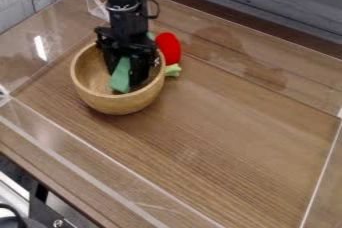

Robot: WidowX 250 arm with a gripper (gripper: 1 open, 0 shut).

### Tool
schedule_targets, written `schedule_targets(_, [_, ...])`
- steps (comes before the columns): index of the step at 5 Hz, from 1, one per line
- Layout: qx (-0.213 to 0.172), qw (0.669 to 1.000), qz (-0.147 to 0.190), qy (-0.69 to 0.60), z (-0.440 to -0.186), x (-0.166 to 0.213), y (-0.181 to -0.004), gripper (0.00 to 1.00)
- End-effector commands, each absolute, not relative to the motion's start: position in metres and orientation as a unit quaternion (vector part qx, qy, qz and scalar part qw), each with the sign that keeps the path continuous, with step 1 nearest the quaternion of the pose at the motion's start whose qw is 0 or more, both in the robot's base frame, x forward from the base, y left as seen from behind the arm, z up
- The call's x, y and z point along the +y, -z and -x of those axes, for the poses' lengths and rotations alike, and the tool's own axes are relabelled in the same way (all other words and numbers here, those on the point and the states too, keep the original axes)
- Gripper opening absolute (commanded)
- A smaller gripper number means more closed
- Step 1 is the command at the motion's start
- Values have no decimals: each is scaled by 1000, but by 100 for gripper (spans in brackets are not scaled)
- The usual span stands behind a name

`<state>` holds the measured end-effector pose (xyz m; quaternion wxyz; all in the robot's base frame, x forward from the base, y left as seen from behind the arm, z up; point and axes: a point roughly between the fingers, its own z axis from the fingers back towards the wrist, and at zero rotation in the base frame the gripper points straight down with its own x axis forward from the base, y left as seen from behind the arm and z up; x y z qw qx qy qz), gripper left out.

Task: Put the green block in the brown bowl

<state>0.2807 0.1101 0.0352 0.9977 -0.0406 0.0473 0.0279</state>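
The brown bowl [94,94] sits at the left of the wooden table. Inside it the green block [122,75] leans tilted, its lower end on the bowl's floor. My gripper [124,64] reaches down into the bowl from the back. Its black fingers [104,56] stand on either side of the block's upper part and are shut on it. The arm hides the far part of the bowl's rim.
A rounded red object with a green bit [168,48] lies just right of the bowl, touching its rim. Clear plastic walls [321,162] ring the table. A grey plank wall stands behind.
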Motion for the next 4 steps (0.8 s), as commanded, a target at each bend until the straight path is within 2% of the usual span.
schedule_targets(1, [3, 999, 27, -29, -293, 113, -65, 0])
schedule_targets(4, [4, 999, 30, -36, -295, 110, -67, 0])
